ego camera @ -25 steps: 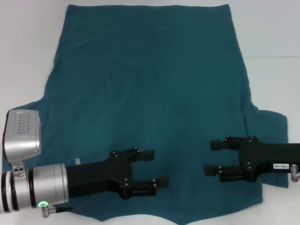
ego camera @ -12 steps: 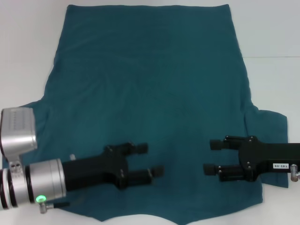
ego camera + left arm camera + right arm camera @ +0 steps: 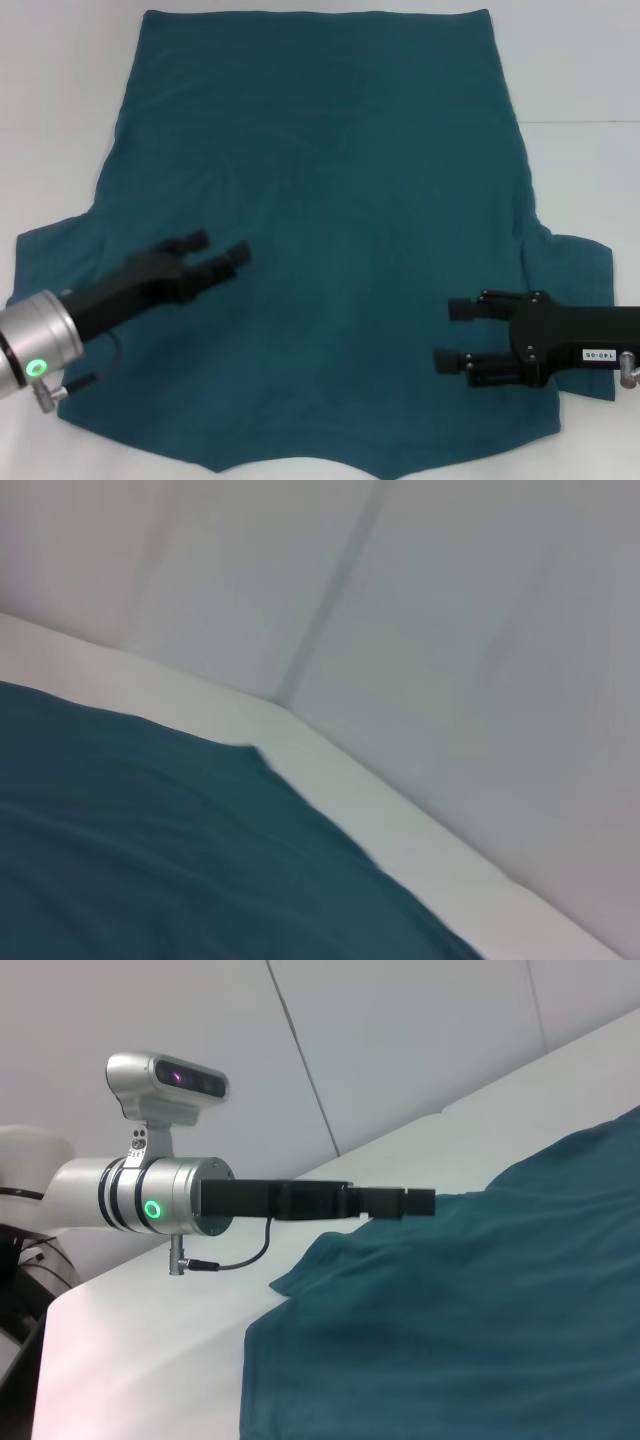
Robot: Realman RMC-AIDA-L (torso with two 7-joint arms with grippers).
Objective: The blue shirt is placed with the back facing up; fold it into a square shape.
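The blue shirt (image 3: 330,190) lies spread flat on the white table, plain side up, hem at the far end and sleeves out to both sides near me. My left gripper (image 3: 219,247) hovers over the shirt's left part near the left sleeve, open, nothing between its fingers. In the right wrist view the left gripper (image 3: 420,1202) shows side-on, a little above the cloth (image 3: 480,1320). My right gripper (image 3: 448,335) stands open over the near right part of the shirt, empty. The left wrist view shows only a shirt corner (image 3: 150,850), table and wall.
The white table (image 3: 585,90) shows bare around the shirt on the left, right and far sides. A seam in the table runs along the right side (image 3: 590,123). A pale wall (image 3: 420,610) stands behind the table's far edge.
My left arm has drawn back to the left and swung its gripper from the near middle of the shirt out toward the left sleeve area. The right arm has stayed put.
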